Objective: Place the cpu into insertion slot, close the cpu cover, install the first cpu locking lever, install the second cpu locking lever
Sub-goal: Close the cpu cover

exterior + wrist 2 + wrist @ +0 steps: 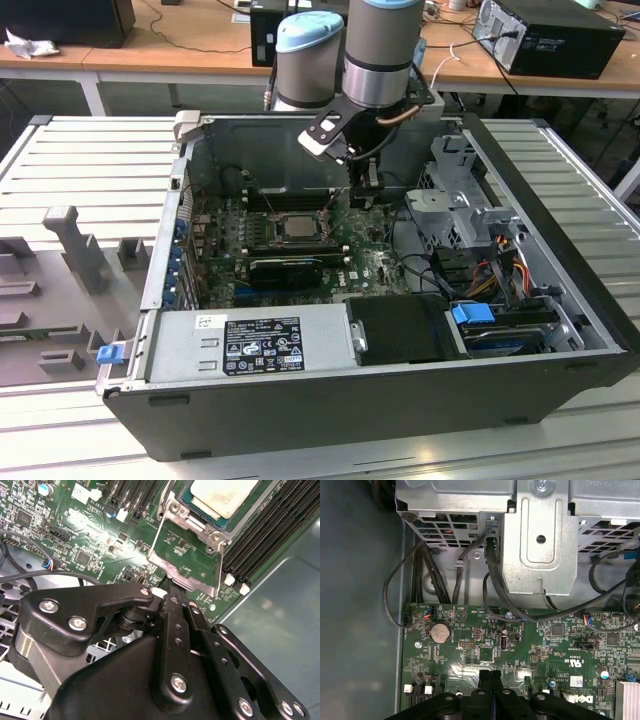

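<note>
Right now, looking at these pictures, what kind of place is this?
Probably a robotics lab or test workshop: an opened desktop computer lies on a slatted metal table, a robot arm reaches into it, and wooden benches behind carry other computers.

Pale silver cpu [222,495], green motherboard [100,535], black tool [490,674], silver-grey cpu cover [218,565], dk grey PC case [400,400] w/ blue clip [472,313], black & white label [262,345].

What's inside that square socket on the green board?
The cpu, metal top up, sits in the insertion slot, the cpu cover swung open. The socket floor beneath is hidden.
</note>
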